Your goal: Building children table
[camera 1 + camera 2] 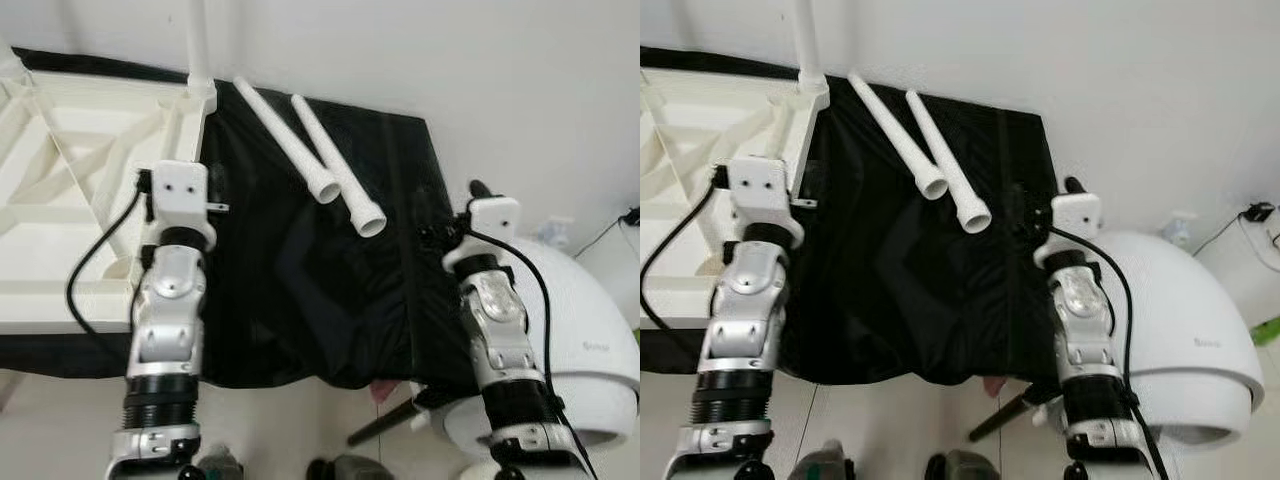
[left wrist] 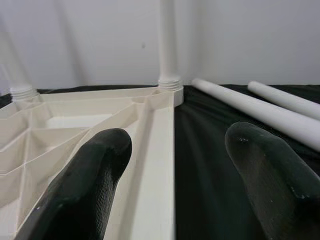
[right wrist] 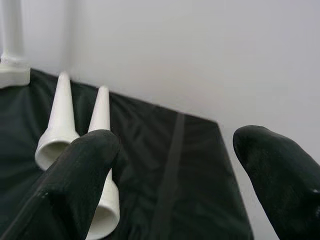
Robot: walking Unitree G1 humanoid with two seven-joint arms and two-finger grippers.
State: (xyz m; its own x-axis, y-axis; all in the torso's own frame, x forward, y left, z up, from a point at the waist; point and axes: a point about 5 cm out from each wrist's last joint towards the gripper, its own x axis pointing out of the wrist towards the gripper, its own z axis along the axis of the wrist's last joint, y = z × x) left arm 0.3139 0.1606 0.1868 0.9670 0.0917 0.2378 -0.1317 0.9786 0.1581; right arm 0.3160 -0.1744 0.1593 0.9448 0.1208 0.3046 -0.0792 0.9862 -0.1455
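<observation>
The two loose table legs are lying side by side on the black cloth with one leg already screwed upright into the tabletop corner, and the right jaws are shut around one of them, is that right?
Not quite. The two loose table legs do lie side by side on the black cloth, and one upright leg stands in the tabletop corner. But the right gripper holds nothing: the right wrist view shows its jaws open, short of the legs.

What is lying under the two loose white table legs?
The two white tapered plastic legs rest on a black cloth draped over a surface. The cloth hides whatever that surface is.
</observation>
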